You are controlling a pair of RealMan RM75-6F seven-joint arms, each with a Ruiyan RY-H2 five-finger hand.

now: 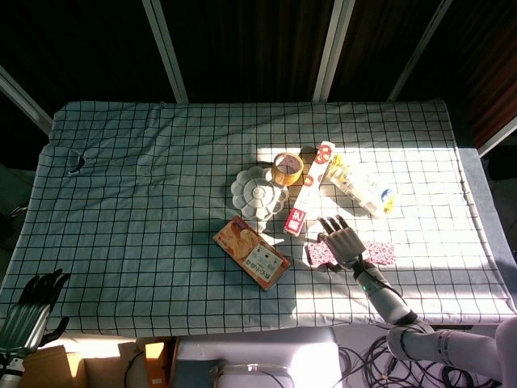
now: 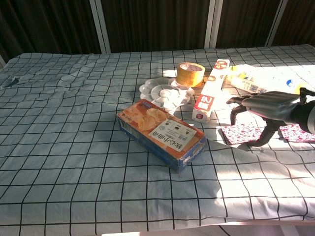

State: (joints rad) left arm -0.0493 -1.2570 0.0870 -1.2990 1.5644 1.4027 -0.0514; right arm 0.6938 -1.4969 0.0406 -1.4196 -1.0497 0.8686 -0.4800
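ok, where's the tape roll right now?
The tape roll stands right of table centre in the head view, between the white palette and the long red-and-white box, beyond the right hand.

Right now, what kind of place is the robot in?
Probably an indoor test room: a table with a checked cloth, dark curtains behind it, and odd items laid out, such as a snack box, a tape roll and a paint palette.

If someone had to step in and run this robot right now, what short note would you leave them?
Right hand: fingers spread, down at the pink patterned cloth. It holds nothing.
Left hand: idle at the table's near left edge, holding nothing.
Nearby: long red-and-white box, snack box, white palette, tape roll.
Done: nothing lifted. Left: the cloth lies flat on the table.
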